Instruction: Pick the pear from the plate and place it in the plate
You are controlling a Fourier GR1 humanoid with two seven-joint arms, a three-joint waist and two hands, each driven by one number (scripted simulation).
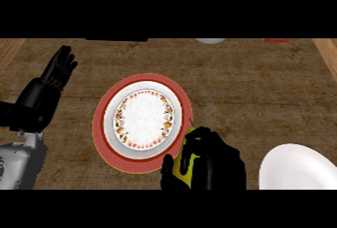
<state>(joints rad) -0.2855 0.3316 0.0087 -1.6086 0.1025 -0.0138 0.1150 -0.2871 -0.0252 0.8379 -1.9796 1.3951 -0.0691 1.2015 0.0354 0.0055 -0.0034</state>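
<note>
A yellow-green pear (186, 165) shows between the curled fingers of my right hand (212, 162), low in the head view, just off the lower right rim of the red-rimmed plate. Most of the pear is hidden by the fingers. That red-rimmed plate (105, 111) lies at the middle of the counter with a white, flower-patterned plate (145, 118) on it. A plain white plate (299, 169) sits at the lower right, to the right of the hand. My left hand (49, 84) rests open at the left edge, fingers up.
The wooden counter (256, 89) stretches wide around the plates. A white object (209, 40) and a red object (276, 40) peek in at the far edge, top right.
</note>
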